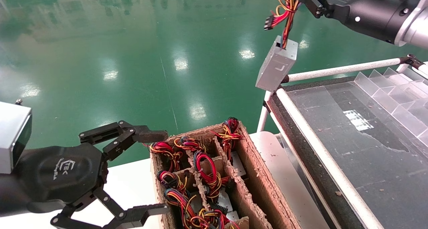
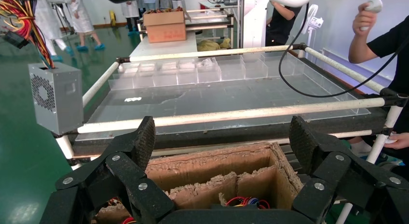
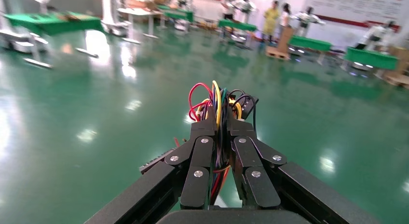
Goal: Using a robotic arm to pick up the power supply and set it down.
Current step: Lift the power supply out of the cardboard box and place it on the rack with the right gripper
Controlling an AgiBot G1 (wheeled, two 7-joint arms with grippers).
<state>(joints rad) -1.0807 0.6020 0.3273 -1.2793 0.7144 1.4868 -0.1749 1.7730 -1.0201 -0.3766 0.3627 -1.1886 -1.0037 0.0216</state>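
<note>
Cardboard box [image 1: 267, 192] sits nearest, right in front of the robot, split by dividers into compartments stuffed with wire bundles and bits of grey metal. Looks like maybe five or six bundles in there, but they tangle and run off the bottom of the head view, so that count is shaky. The left gripper [image 1: 147, 170] hovers just beside the box's far-left corner, fingers spread wide with nothing in them, basically parked.

Further out to the right is the one rack table [image 1: 334, 175] with white tube rails, a dark clear-topped surface and a row of clear plastic dividers [image 1: 394, 95] along its far side.

Farthest and highest, the right gripper [image 1: 297, 0] has its fingers pinched tight on the red, yellow and orange wires [image 1: 286, 11], and the single power supply [image 1: 277, 64] dangles from them, tilted, right at the rack's far-left corner.

So the pickup is done: one unit lifted out and carried over. Setting it down is what's left.
</note>
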